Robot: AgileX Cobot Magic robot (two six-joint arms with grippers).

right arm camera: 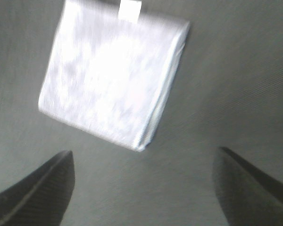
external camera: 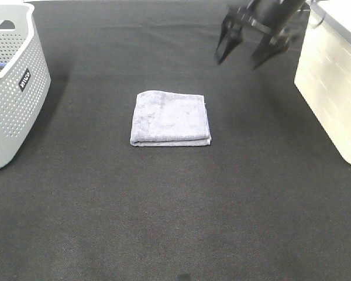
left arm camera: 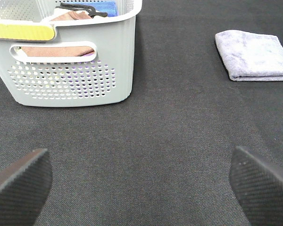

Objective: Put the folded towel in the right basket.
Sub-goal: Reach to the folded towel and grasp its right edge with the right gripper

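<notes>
Exterior high view: the towel (external camera: pixel 170 118) lies flat near the middle of the frame, on the dark tabletop (external camera: pixel 175 222). Nothing touches it.
Towel: it is folded into a neat square, light purple-grey. I think it is folded so it can be picked up in one go and fit in a basket.
Right basket: the white basket (external camera: pixel 333 88) stands at the right edge of the frame, well apart from the towel. This is where the towel must go.
Left basket: the grey basket (external camera: pixel 14 88) with little holes stands at the left edge. The left wrist view shows some cloths already inside it (left arm camera: pixel 66 52).
Right gripper: the right gripper (external camera: pixel 246 51) hangs in the air in the upper right of the frame, between the towel and the white basket. It is spread wide and holds nothing. The right wrist view is blurry, but the towel (right arm camera: pixel 111 75) shows ahead of the gripper (right arm camera: pixel 141 188), so I think it is aiming at the towel.
Left gripper: the left gripper (left arm camera: pixel 141 181) is spread wide too, and empty. It sits high over bare tabletop, away from the towel (left arm camera: pixel 252 54).
Job so far: not started, I think. The towel is not yet grabbed.
Next: the right gripper likely needs to come down over one edge of the towel and pinch all the layers, or the fold may fall open.
</notes>
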